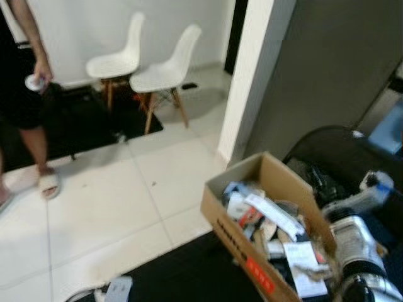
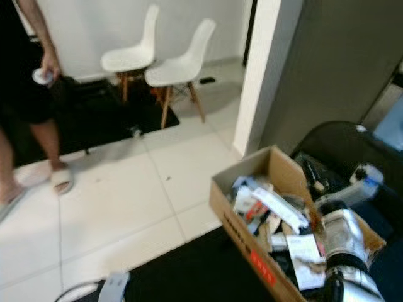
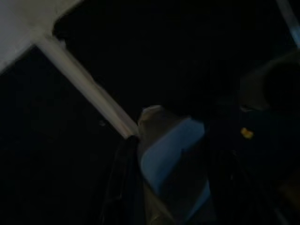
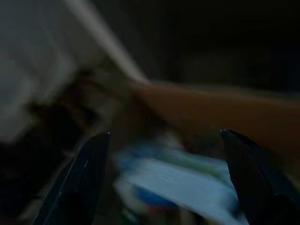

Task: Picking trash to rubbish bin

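White floor tiles are beside a cardboard box of trash. Right jaws, spread, are hovering above it; release or withdrawal seems next. Left jaws' state: cannot tell.

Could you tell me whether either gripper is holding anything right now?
The right gripper is open and empty above the cardboard box; the left gripper's hold cannot be told.

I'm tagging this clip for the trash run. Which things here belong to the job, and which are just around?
Job:
cardboard box full of paper trash
right gripper, fingers apart above that trash
left gripper, holding a pale blue-and-white piece

Just around:
two white chairs
person holding a small object
white pillar
black mat
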### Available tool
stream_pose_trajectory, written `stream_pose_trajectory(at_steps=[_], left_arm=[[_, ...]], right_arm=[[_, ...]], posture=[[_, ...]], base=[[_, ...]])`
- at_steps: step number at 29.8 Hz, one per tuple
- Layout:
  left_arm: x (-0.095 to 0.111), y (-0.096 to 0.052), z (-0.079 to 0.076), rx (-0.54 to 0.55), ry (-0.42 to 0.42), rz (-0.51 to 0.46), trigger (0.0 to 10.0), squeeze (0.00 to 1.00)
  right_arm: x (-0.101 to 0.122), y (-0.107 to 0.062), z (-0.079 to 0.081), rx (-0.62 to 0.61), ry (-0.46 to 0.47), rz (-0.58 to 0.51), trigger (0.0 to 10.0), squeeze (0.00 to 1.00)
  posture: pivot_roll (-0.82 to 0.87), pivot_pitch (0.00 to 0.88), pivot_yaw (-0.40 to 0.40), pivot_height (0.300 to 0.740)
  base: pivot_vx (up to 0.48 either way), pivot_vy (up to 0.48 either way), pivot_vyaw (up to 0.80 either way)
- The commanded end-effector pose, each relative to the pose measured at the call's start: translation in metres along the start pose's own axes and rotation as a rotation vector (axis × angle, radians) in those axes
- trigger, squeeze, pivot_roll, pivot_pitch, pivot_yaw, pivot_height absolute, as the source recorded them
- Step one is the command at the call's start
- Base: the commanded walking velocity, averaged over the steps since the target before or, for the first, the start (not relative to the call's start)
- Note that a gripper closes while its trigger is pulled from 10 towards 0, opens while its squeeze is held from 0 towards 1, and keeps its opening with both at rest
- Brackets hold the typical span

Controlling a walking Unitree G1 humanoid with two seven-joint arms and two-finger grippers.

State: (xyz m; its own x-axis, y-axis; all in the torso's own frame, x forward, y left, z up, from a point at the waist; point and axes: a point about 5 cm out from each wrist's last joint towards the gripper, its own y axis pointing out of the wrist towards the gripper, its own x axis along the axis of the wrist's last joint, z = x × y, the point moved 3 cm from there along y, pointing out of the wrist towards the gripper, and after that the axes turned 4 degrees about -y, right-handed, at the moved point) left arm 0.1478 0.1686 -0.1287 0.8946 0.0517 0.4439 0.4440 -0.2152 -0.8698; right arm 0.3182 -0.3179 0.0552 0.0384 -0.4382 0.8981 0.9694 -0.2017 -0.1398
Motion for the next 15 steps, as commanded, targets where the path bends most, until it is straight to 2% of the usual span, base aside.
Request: stream_pose_trajectory(at_steps=[1,2,3,5,6,8,9,10,14,15], left_arm=[[-0.004,-0.001,0.004,0.034,-0.024,0.006,10.0,0.0],[-0.002,-0.003,0.012,0.072,-0.03,-0.005,10.0,0.0],[-0.001,-0.004,0.017,0.098,-0.037,-0.013,10.0,0.0],[-0.001,-0.005,0.02,0.114,-0.042,-0.018,10.0,0.0],[0.001,-0.007,0.026,0.141,-0.053,-0.027,10.0,0.0],[0.001,-0.007,0.026,0.141,-0.053,-0.027,10.0,0.0],[0.005,-0.011,0.04,0.192,-0.073,-0.049,10.0,0.0],[0.005,-0.011,0.04,0.192,-0.073,-0.049,10.0,0.0],[0.017,-0.021,0.066,0.288,-0.119,-0.111,10.0,0.0],[0.017,-0.021,0.066,0.288,-0.119,-0.111,10.0,0.0]], right_arm=[[-0.01,-0.008,-0.022,-0.136,-0.072,0.084,10.0,0.0],[-0.015,-0.015,-0.037,-0.221,-0.129,0.134,10.0,0.0],[-0.017,-0.019,-0.044,-0.262,-0.153,0.148,10.0,0.0],[-0.017,-0.021,-0.048,-0.289,-0.165,0.149,10.0,0.0],[-0.017,-0.023,-0.053,-0.318,-0.16,0.146,10.0,0.0],[-0.017,-0.023,-0.053,-0.318,-0.16,0.146,10.0,0.0],[-0.016,-0.029,-0.064,-0.376,-0.117,0.121,10.0,0.0],[-0.016,-0.029,-0.064,-0.376,-0.117,0.121,10.0,0.0],[-0.015,-0.034,-0.073,-0.452,-0.103,0.105,10.0,0.0],[-0.015,-0.034,-0.073,-0.452,-0.103,0.105,10.0,0.0]], posture=[[0.02,0.016,0.014,0.74],[0.02,0.016,0.014,0.74],[0.02,0.016,0.014,0.74],[0.02,0.016,0.014,0.74],[0.03,0.013,0.009,0.74],[0.03,0.013,0.009,0.74],[0.04,0.012,0.009,0.74],[0.04,0.012,0.009,0.74],[0.04,0.005,0.009,0.74],[0.04,0.005,0.009,0.74]], base=[[0.0,0.0,-0.8],[0.0,0.0,-0.8],[0.0,0.0,-0.8],[0.0,0.0,-0.8],[0.0,0.0,-0.8],[0.0,0.0,-0.8],[0.0,0.0,-0.8],[0.0,0.0,-0.8],[0.0,0.0,-0.8],[0.0,0.0,-0.8]])
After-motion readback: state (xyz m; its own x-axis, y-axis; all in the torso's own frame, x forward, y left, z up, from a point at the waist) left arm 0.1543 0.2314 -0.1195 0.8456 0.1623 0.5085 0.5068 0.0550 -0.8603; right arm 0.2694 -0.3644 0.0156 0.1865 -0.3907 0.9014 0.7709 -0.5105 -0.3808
